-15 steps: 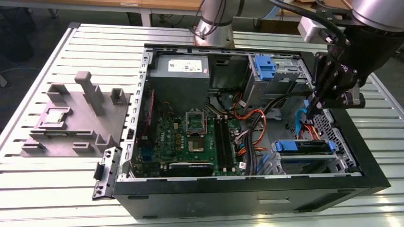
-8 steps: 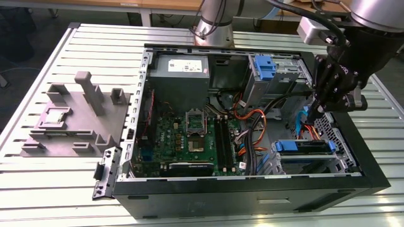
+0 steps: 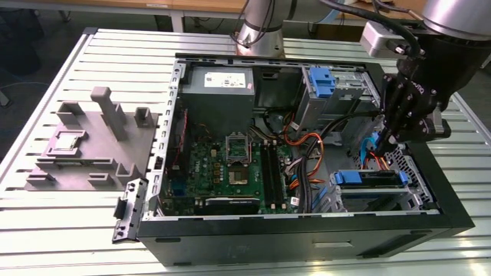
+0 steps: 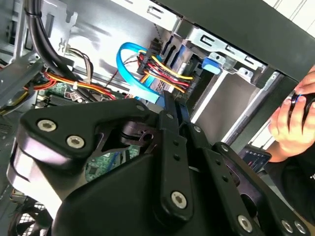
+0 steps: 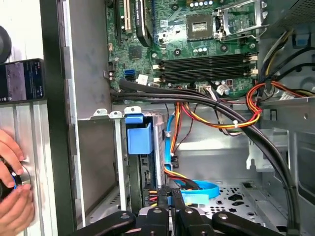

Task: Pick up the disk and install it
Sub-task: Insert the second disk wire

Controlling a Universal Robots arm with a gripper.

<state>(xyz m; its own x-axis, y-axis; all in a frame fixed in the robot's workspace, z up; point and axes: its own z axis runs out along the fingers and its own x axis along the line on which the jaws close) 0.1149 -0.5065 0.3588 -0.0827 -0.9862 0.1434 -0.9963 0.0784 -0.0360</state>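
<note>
The first wrist view adds a person's hand (image 5: 12,189); gripper (image 5: 170,196) fingers pressed together beside the seated disk (image 5: 142,152).

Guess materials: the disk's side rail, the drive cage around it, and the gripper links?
Disk rail: bright blue, smooth, looks like moulded plastic. Drive cage: bare grey sheet metal, judging by folded tabs and dull sheen. Gripper links: matte black with silver fasteners, likely anodised metal, though hard plastic can't be ruled out.

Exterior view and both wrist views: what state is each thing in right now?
disk: seated in the case's drive cage, blue rail showing
gripper: shut, holding nothing, just above the cables by the disk
computer case: side panel off, interior exposed
CPU socket: empty
person's hand: outside the case, holding a small device
</note>
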